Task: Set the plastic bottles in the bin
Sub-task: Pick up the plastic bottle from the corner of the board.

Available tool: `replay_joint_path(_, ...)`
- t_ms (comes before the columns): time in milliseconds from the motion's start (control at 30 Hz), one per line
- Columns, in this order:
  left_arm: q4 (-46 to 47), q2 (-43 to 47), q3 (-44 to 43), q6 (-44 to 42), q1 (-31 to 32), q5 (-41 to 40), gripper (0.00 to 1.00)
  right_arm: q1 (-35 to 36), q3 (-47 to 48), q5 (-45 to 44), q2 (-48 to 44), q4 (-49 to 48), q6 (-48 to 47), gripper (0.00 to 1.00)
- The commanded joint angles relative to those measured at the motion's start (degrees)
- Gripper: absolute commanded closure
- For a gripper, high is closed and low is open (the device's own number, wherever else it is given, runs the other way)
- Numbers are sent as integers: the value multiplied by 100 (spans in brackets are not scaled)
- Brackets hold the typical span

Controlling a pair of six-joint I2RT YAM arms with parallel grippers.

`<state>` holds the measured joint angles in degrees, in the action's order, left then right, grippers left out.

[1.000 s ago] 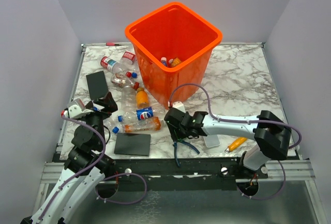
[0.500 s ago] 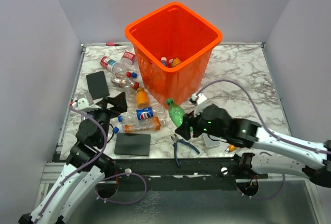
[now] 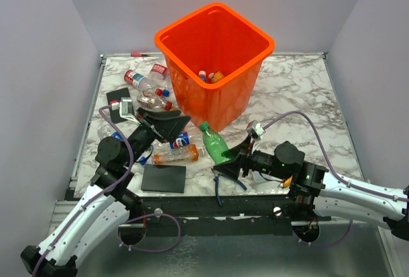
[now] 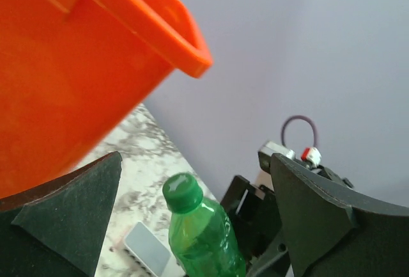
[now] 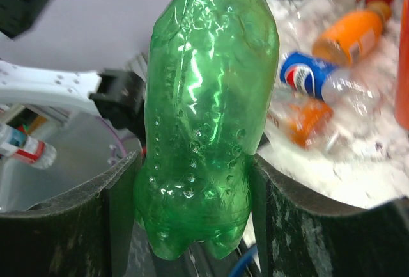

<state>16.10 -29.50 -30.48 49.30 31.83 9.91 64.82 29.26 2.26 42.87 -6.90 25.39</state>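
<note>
One green bottle [image 3: 216,146] is what I have to work with, and it sits clamped in the right hand [image 3: 225,160], lifted off the table. The two fingers are closed to a narrow span against its lower body, one on each side, and the wrist view shows the base hanging just past them. Its long axis runs straight out from the hand, cap leading, and it points up and away towards the bin [image 3: 220,101]. The bin stands directly beyond the cap, close but not touching, and its rim is higher than the bottle. I judge the next move is to bring the left hand to the cap and take the bottle with it before the right lets go. A few bottles [image 3: 211,76] already lie in the bottom of the bin. The left hand is plainly the one to finish this, since it is coming in open to take the bottle from the right. The left hand [image 3: 179,126] hangs just off the cap's far side, spread wide with nothing between its fingers. Below and beside it lie more loose ones, a blue-labelled bottle [image 3: 179,140] and an orange bottle [image 3: 176,155] among them. I would watch the gap between the two hands during the handover, because they are near each other.
</note>
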Motion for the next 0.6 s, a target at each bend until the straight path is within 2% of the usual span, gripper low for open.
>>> replay_joint_path(0, 614, -357, -243, 564, 68, 984, 1, 33, -7, 394, 155, -1406, -10, 81)
replay_joint_path(100, 638, -638, -348, 730, 76, 1265, 1, 31, 48, 501, 306, -1646, 19, 85)
replay_joint_path(200, 683, -858, -409, 805, 75, 1523, 3, 32, 76, 358, 285, -1711, 8, 99)
replay_joint_path(300, 786, -978, -443, 928, 83, 1612, 7, 31, 69, 381, 283, -1774, -37, 99)
replay_joint_path(467, 879, -1209, -500, 1031, 92, 1824, 25, 40, -4, 421, 265, -1912, -52, 99)
replay_joint_path(567, 1019, -1210, -423, 1127, 107, 1794, 28, 43, -16, 494, 326, -1946, -10, 100)
